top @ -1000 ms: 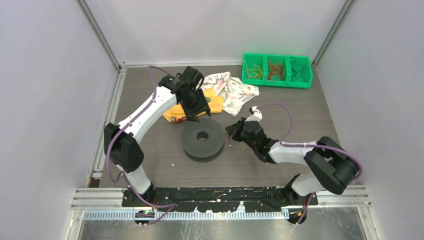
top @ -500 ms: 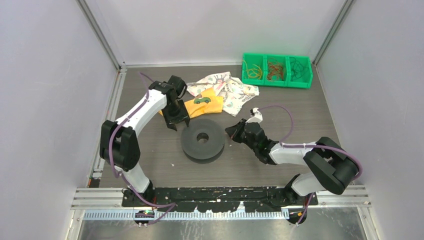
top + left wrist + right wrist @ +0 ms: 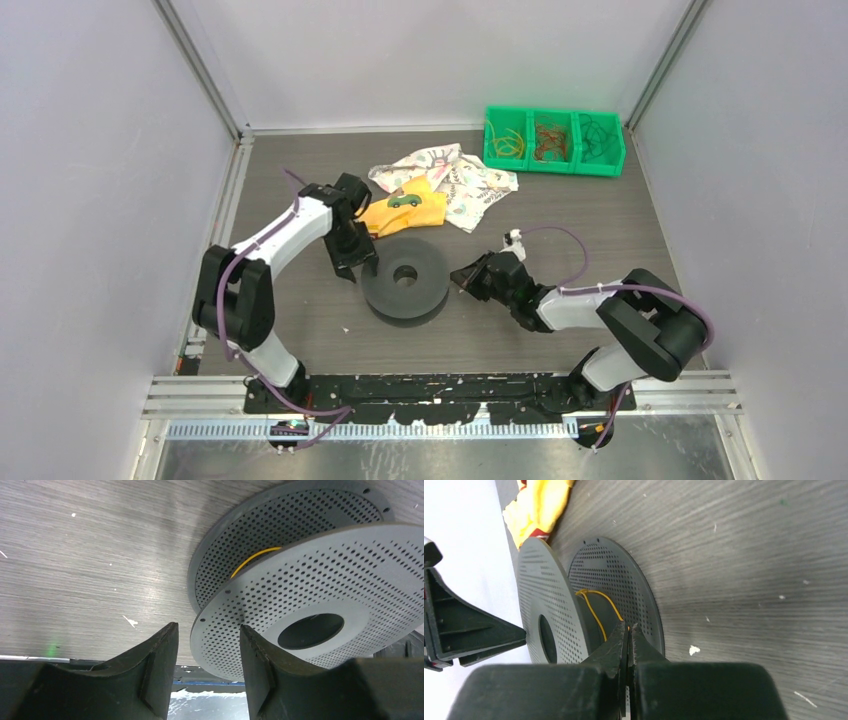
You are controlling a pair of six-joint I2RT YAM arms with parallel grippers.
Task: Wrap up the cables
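The black perforated spool [image 3: 405, 279] lies flat mid-table. A thin yellow-orange cable [image 3: 596, 610] runs round its core between the two flanges; it also shows in the left wrist view [image 3: 255, 560]. My right gripper [image 3: 463, 277] is at the spool's right edge, its jaws shut [image 3: 628, 630] on the cable's end in the gap between the flanges. My left gripper [image 3: 352, 262] is open at the spool's left edge. The rim of the upper flange [image 3: 300, 580] sits between its fingers [image 3: 207, 645], which do not touch it.
A green three-compartment bin [image 3: 555, 141] with coiled wires stands at the back right. A yellow cloth [image 3: 405, 210] and a white patterned cloth [image 3: 460, 180] lie just behind the spool. Grey walls enclose the left, right and back.
My left arm has swung from above the yellow cloth forward and down to the spool's left edge. My right gripper has shifted slightly forward, still at the spool's right edge.
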